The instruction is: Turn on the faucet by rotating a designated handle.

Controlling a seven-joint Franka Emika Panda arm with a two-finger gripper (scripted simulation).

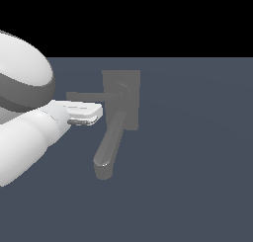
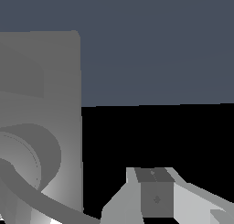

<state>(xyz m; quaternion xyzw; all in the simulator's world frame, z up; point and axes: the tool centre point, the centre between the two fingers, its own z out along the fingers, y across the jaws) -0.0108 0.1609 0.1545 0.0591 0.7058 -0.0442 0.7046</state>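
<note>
Grey and matte, the faucet (image 1: 121,100) is seen near the middle of the exterior view, lying on a slate-blue floor (image 1: 197,162). Its rectangular base plate (image 1: 129,78) sits at 12 o'clock of the fixture; the thick rounded spout (image 1: 108,147) runs from the plate toward 7 o'clock. The handle (image 1: 86,96), a thin flat bar, extends from the round hub (image 1: 122,92) toward 9 o'clock. The white gripper (image 1: 85,113) is positioned just below the handle, at 9 o'clock of the spout; contact with the handle cannot be confirmed. In the wrist view the base plate (image 2: 41,81) and hub (image 2: 32,154) are recorded close by, with one fingertip (image 2: 155,195) visible. The pincer is narrow.
</note>
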